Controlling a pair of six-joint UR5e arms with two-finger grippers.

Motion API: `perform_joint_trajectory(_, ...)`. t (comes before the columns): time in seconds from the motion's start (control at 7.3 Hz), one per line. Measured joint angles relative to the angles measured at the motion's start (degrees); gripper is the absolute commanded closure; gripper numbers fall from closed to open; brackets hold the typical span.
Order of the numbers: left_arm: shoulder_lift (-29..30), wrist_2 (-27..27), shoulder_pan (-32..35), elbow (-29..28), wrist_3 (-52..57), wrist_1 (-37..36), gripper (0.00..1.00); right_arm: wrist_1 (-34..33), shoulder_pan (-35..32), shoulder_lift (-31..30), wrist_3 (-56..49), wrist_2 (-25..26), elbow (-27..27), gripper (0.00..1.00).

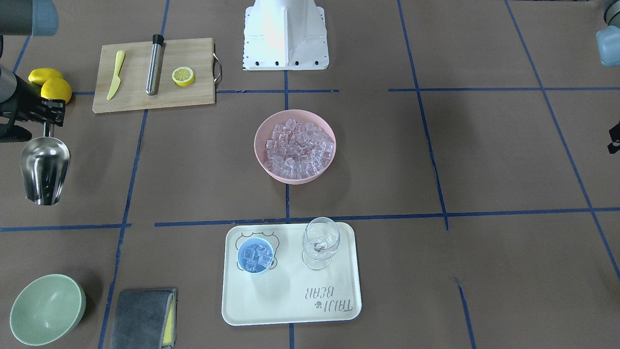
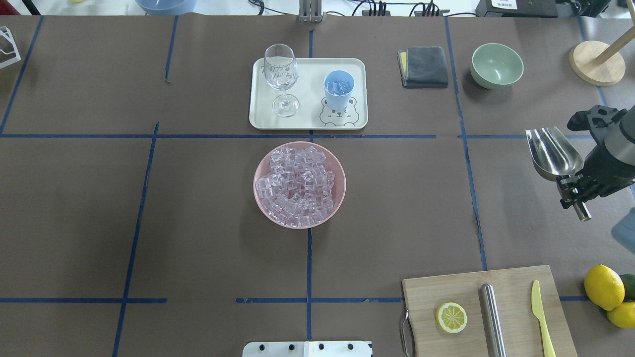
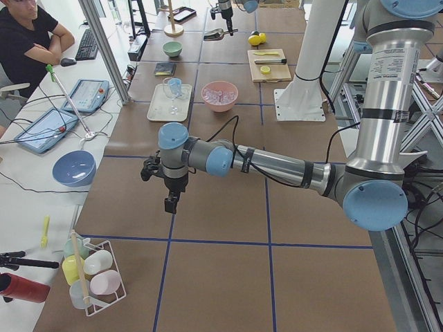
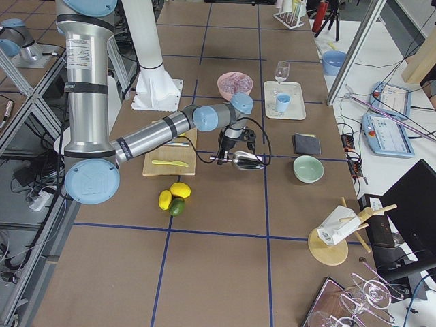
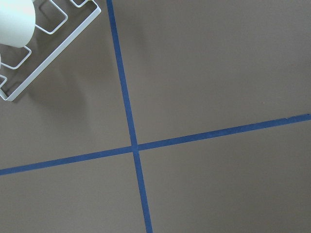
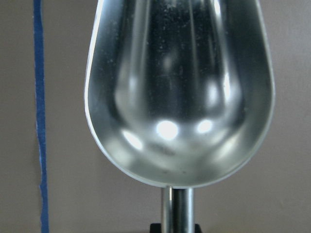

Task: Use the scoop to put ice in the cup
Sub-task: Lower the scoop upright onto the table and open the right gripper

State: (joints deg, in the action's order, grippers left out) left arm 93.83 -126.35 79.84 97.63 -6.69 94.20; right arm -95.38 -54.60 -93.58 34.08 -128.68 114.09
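Scoop [image 6: 180,92] — empty — juts forward from right gripper [image 1: 48,121], handle clamped.

- On the cream tray [image 1: 261,300] I read grey lettering in two lines, "TAIJI BEAR", upside down in the front-facing view, with a small paw print [image 1: 317,305] beside it; I am less sure of the first word than of "BEAR"
- A white label [image 2: 503,4] on a black box [image 2: 526,7] beyond the counter's far edge carries print too small for me to read
- I can read nothing else
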Motion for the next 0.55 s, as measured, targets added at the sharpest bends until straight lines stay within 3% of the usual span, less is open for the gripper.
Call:
perform_joint_trajectory(0.27,0.03,0.04,-0.03,-0.06,0.01,-0.02,0.0,8.27,2.19,-2.97,4.63,0.46,-2.29,1.0)
perform_joint_trajectory(0.55,0.12,0.07,-0.04,-0.07,0.01,0.01,0.0,9.97,3.72,-3.29,5.58,0.32,-3.82,1.0)
